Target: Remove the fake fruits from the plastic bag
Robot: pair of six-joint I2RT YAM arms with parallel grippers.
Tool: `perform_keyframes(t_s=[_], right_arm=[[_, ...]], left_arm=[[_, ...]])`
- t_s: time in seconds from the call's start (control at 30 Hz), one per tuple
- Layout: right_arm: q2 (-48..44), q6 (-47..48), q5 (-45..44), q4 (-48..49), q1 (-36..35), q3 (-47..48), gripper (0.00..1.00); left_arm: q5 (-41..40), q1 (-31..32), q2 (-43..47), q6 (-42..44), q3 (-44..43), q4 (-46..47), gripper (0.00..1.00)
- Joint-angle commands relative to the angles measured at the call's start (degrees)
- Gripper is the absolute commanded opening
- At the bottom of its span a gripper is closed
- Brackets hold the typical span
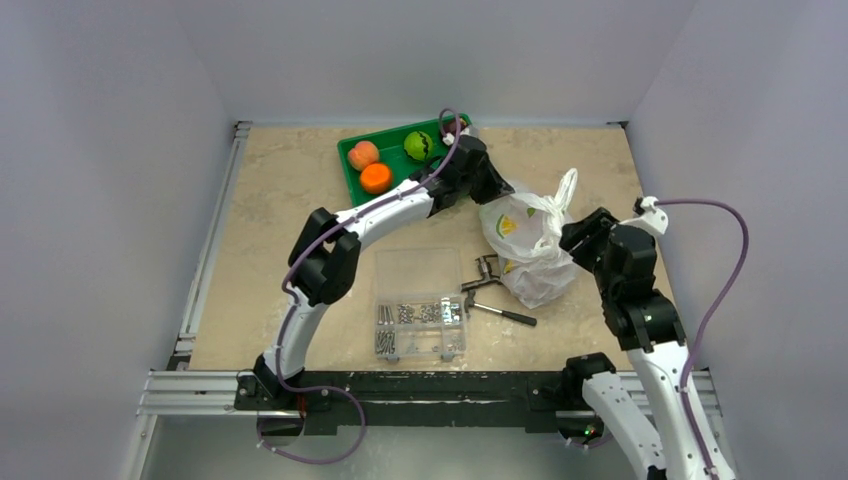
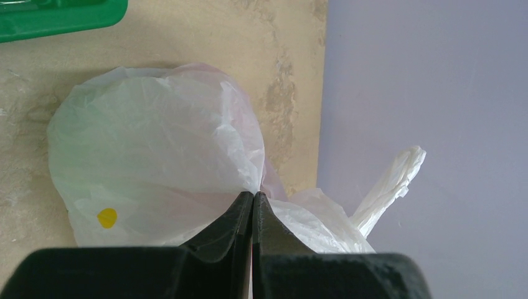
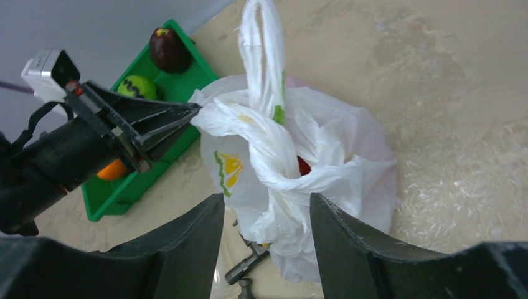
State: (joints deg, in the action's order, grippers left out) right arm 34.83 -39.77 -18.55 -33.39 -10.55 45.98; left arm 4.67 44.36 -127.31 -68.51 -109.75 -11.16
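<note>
1. So, starting nearest the arm bases: the clear screw box (image 1: pixel 420 315) sits on the table (image 1: pixel 280 200). A black-handled tool (image 1: pixel 505 313) and a small metal part (image 1: pixel 487 268) lie just beside it, up against the low end of the plastic bag (image 1: pixel 530 250).
2. My right gripper (image 3: pixel 264 199) hovers at the bag's right side with its jaws spread wide and nothing clamped. The bunched-up mouth of the bag sits in the gap between them. I can't tell if either finger actually touches the plastic.
3. The bag lies crumpled on the table, right of centre, with one loop handle (image 3: pixel 263 56) sticking up. Through the opening I can see one red fruit (image 3: pixel 303 166) inside. Anything else in there is hidden by the plastic.
4. My left gripper (image 2: pixel 253 194) is fully closed, pinching a fold of the bag's rim on the side facing the tray. In the right wrist view the plastic pulls out to a point at its fingertips.
5. Farthest back is the green tray (image 1: pixel 352 158), well apart from the screw box. It holds a green fruit (image 1: pixel 420 145), a peach-coloured fruit (image 1: pixel 363 154), an orange ball (image 1: pixel 376 178) and a dark maroon fruit (image 3: pixel 168 50).
</note>
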Motion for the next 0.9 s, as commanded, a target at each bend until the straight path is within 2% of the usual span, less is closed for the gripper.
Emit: perform_keyframes(t_s=[0.0,0.17,0.27,0.4,0.63,0.7,0.77,0.87], right_arm=[[5.72,11.13,10.89,4.24,0.01,3.31,0.55],[10.62,13.28,11.74,5.69,0.06,3.86,0.58],[12.23,12.45,8.36,4.8,0.03,3.33,0.6],[9.48,9.11,3.86,6.66,0.0,0.47,0.62],[0.78,12.03,0.09,17.06,0.01,-9.31,0.61],[0.23,11.78,-0.82,17.09,0.01,-9.9,0.61],[0.5,11.92,-0.59,17.53,0.0,-10.21,0.6],[1.46,9.97,0.55,15.04,0.0,-8.53,0.59]], left_arm=[[2.93,-0.58,4.37,-0.4,1.29,3.57,0.0],[5.21,-0.98,4.84,2.09,1.11,3.94,0.0],[6.17,-1.07,5.38,5.76,0.26,2.43,0.0],[4.73,-0.5,7.55,15.15,-0.2,-0.74,0.24],[-3.36,4.52,11.71,34.28,-0.99,-3.88,0.84],[-9.04,6.89,11.78,42.78,-1.47,-3.31,0.92],[-11.61,9.15,11.3,50.38,-0.79,-0.06,0.94],[-13.75,11.82,10.54,60.09,3.19,11.06,0.96]])
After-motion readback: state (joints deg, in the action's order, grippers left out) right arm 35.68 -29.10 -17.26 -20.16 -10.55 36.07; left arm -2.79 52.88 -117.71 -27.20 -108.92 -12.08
